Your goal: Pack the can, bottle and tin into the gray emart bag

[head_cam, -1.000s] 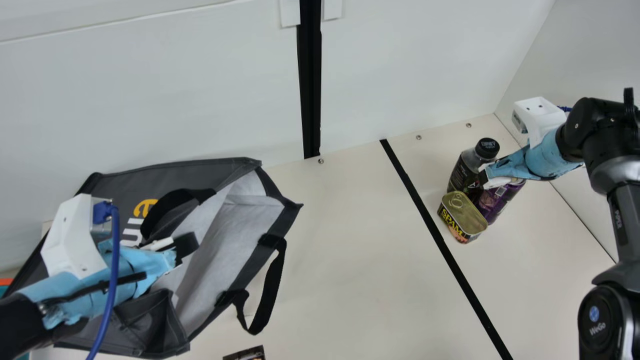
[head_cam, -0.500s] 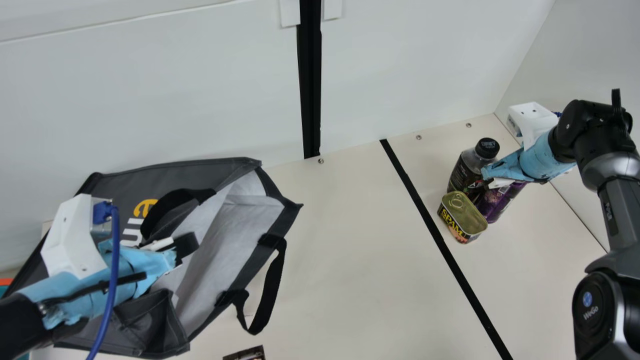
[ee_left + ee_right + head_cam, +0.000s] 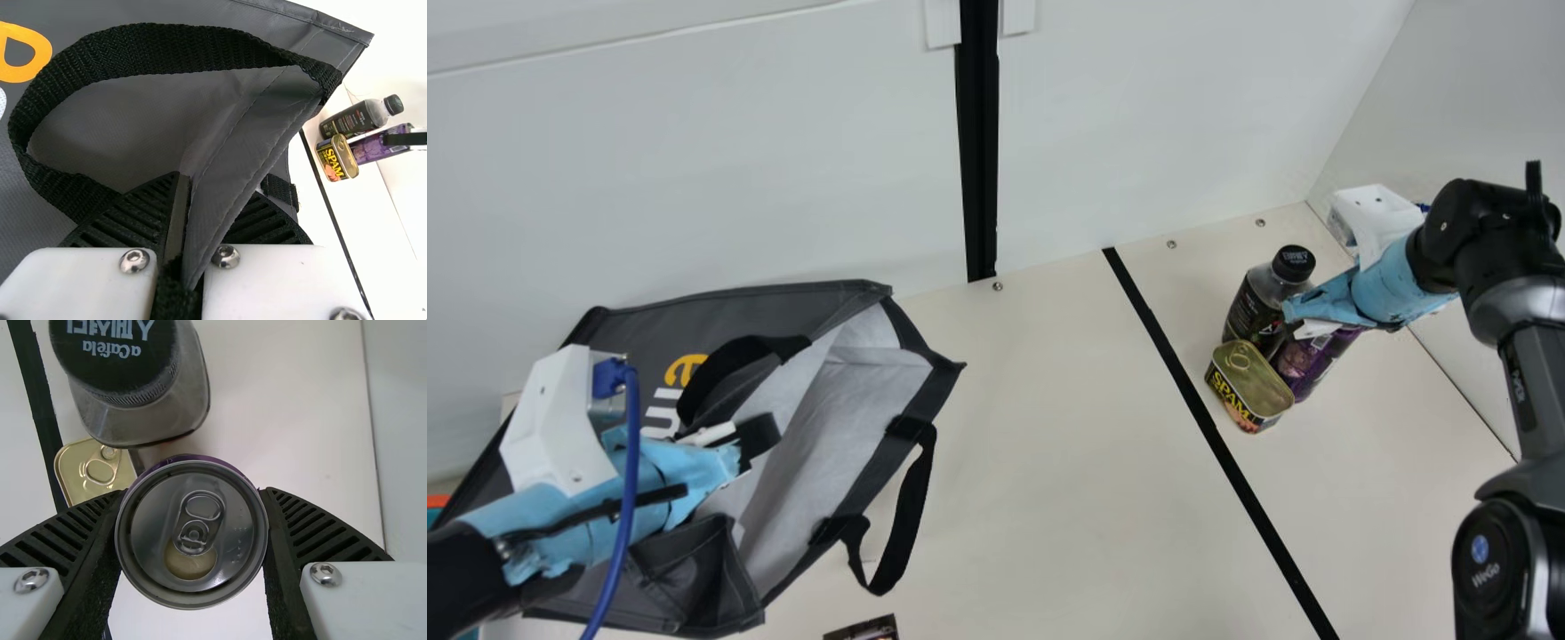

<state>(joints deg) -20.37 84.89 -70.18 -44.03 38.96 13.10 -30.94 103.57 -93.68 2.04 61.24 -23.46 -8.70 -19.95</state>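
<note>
Tbl., R side: bottle (image 3: 1254, 307), blk. cap, & tin (image 3: 1254, 382), gold lid, both close by can (image 3: 1307, 356). Blk. strip (image 3: 1200, 400), betw. these & gray bag (image 3: 783, 311). L gripper (image 3: 760, 436): fingers pinching bag's edge. Purple can: betw. R gripper's (image 3: 1303, 311) fingers, clamped at its sides, nr. top.

the can (image 3: 1304, 364) in the right claw (image 3: 1320, 307) is purple and silver, the tin (image 3: 1254, 380) beside it gold-topped, the bottle (image 3: 1252, 313) black-capped, the bag (image 3: 738, 307) at the left claw (image 3: 758, 435) gray.

Bag (image 3: 711, 316) left, tin (image 3: 1254, 380) right, bottle (image 3: 1249, 311) and can (image 3: 1307, 360) behind tin
</note>
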